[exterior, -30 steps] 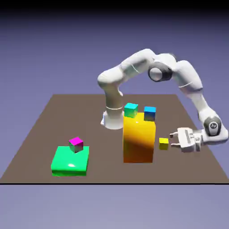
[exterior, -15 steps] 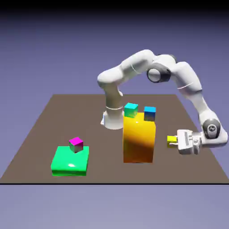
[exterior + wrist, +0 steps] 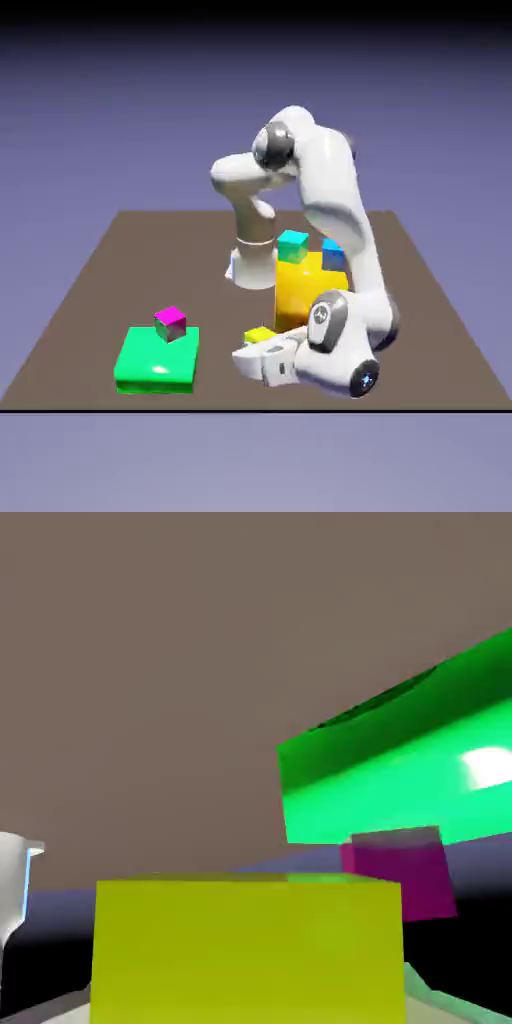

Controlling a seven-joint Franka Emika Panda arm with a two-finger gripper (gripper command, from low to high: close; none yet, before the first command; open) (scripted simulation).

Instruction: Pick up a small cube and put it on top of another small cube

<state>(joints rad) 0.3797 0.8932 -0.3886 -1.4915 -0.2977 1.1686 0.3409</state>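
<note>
Yellow cube (image 3: 248, 952) held between the gripper's (image 3: 250, 352) fingertips (image 3: 440, 1004)

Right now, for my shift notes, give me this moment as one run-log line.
gripper: shut on yellow cube | magenta-topped cube: on green block | stacking: not yet done
</note>
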